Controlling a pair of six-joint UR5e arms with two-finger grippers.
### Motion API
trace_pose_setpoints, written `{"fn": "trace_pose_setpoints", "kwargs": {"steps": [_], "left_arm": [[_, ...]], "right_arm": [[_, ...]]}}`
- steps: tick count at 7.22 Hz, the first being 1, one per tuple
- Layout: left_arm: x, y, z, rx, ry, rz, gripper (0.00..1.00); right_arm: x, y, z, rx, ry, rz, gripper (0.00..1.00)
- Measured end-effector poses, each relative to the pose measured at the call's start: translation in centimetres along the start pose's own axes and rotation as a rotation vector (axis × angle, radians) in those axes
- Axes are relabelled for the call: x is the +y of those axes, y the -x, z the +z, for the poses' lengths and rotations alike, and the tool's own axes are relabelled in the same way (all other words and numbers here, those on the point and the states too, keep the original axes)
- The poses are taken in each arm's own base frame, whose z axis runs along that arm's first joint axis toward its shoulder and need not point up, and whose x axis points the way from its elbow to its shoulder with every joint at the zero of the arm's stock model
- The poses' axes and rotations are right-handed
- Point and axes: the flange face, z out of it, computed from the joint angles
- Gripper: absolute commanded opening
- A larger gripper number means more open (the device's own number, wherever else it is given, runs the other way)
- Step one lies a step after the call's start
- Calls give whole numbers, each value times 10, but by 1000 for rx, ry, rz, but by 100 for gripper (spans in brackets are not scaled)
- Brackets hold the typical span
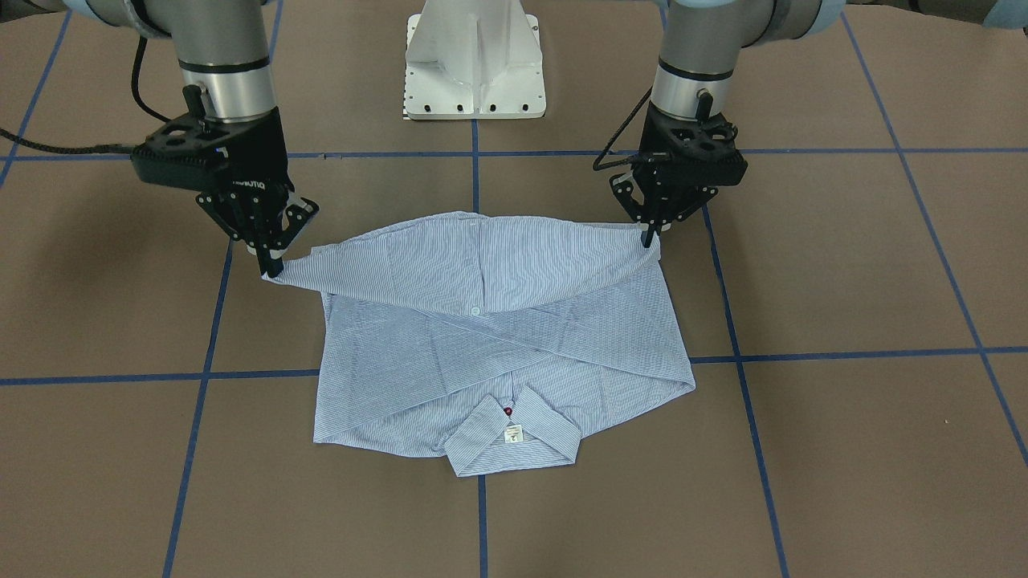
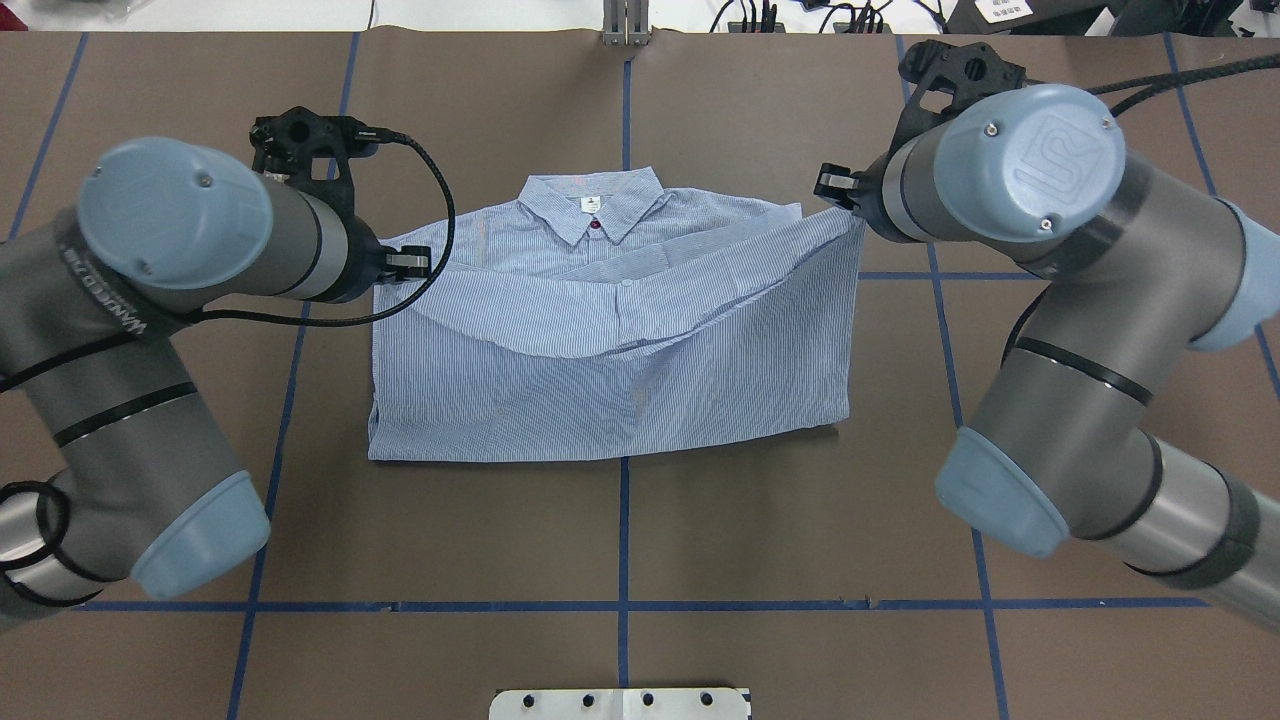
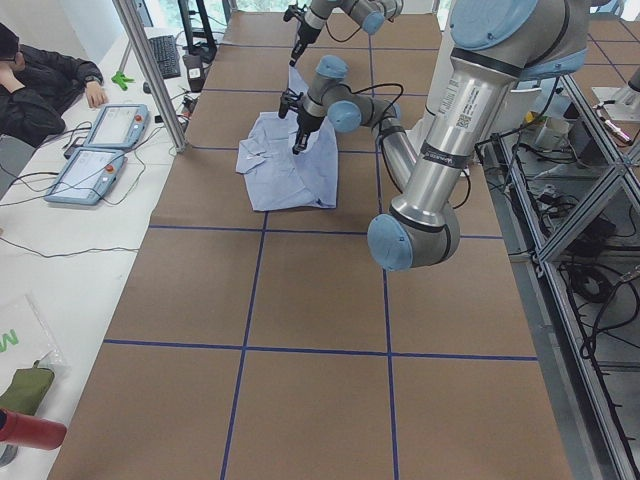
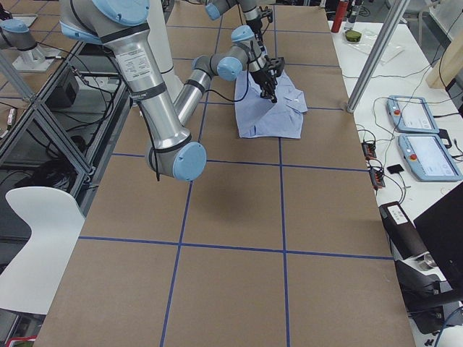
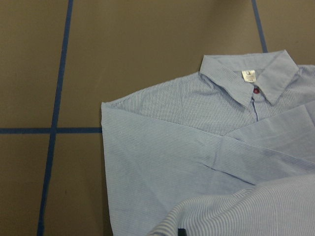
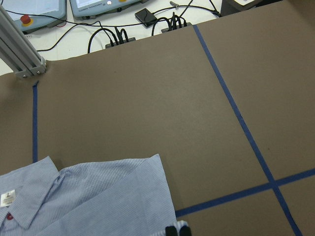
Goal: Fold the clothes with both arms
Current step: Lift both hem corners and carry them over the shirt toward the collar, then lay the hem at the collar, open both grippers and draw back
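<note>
The light blue striped shirt lies on the brown table with its collar on the side far from the robot and its sleeves folded across the front. My left gripper is shut on one hem corner. My right gripper is shut on the other. Both hold the hem raised, and the cloth sags between them over the shirt's body. In the overhead view the left gripper and right gripper stand at the shirt's two sides. The wrist views show the collar and the shirt edge.
The white pedestal base stands behind the shirt. Blue tape lines cross the table. An aluminium post, cables and teach pendants sit along the far table edge, where an operator sits.
</note>
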Motion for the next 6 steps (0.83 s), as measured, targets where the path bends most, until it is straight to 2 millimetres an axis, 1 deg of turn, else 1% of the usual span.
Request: {"fn": "trace_pose_setpoints", "kwargs": {"steps": [1,2,3,4,5,6], "left_arm": [[-10,3,29,5,-13,3,0],[-25,13,49,5,-34,27,0],[-46,29,59,-7,-58,67,0],[-63,40,69,-29,-66,101,0],[-73,46,89,-44,-67,129,0],[-79,54,113,-40,-73,146,0]], "right_arm": [[-14,16,28,4,-5,0,0],[-22,31,55,7,-6,1,0],[-25,42,80,-3,-9,1,0],[-26,46,100,-13,-10,0,0],[-26,45,119,-19,-10,-2,0],[-25,42,136,-19,-9,-4,0]]}}
